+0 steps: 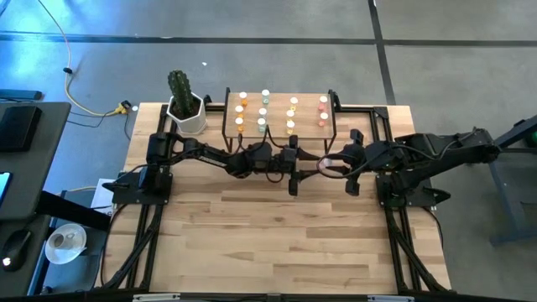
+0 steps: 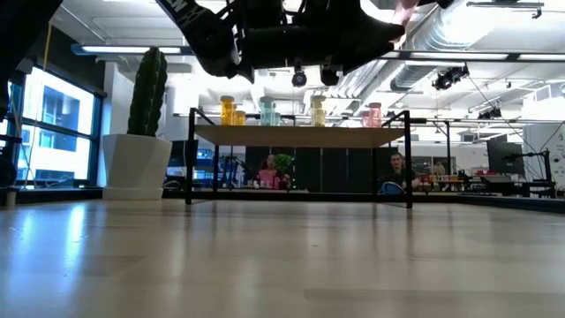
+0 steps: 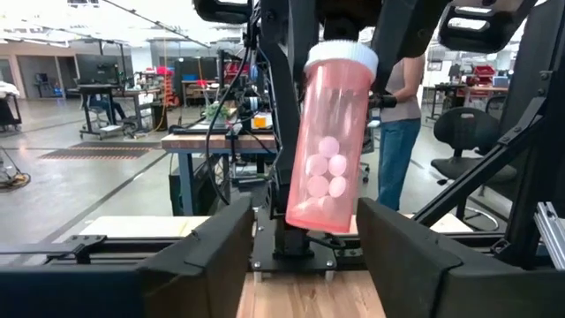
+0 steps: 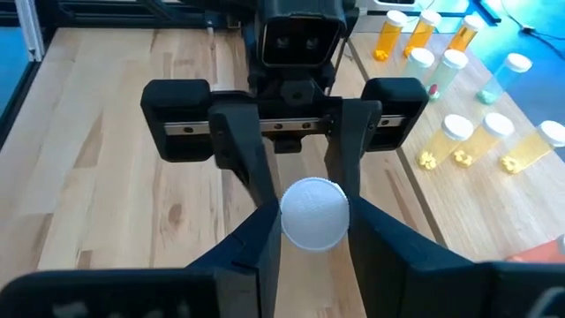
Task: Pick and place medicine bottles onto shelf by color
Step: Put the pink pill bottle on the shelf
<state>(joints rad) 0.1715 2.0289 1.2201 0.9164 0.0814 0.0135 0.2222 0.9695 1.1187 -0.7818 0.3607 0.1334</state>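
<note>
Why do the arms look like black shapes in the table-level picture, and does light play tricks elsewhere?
Low view: bright ceiling lights behind the arms leave them as silhouettes, and the tabletop shines. Left wrist view: light passes through the pink bottle, showing the pills inside. High view: glare on the floor at upper left.

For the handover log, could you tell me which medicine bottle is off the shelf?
The pink bottle, held in the air by the right gripper; all others stand on the shelf.
</note>
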